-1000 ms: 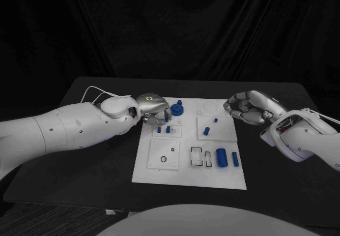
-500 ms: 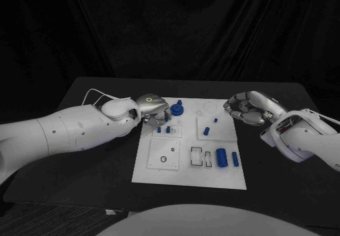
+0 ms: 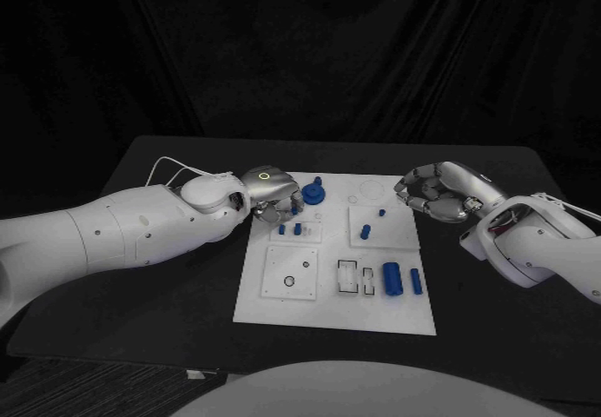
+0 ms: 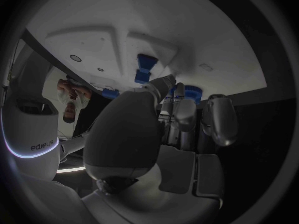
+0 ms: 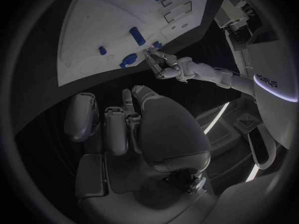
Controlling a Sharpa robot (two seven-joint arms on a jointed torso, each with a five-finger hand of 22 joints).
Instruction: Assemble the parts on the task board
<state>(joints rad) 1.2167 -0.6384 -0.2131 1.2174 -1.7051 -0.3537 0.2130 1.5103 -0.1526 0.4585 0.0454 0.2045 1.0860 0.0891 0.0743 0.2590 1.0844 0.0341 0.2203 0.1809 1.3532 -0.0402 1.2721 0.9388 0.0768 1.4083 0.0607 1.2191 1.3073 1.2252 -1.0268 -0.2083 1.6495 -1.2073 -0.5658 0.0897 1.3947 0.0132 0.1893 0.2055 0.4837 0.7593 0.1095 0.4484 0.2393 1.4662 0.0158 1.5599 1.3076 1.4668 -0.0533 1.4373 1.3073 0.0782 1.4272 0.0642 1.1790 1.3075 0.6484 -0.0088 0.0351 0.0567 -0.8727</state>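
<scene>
Blue part (image 3: 313,191) just beside left robot hand (image 3: 274,193).

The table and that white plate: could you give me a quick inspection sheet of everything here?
Surface: black table, task board lying flat mid-table.
Job's things: blue parts on the board; a tall blue piece at its far edge, a blue cylinder near the slots.
Clutter: nothing seen.
Hands: left hand at a small blue peg, grip unclear; right hand curled beside the board's right edge, holding nothing.
Cables: white wires at the left wrist.
Surroundings: black curtain.
</scene>
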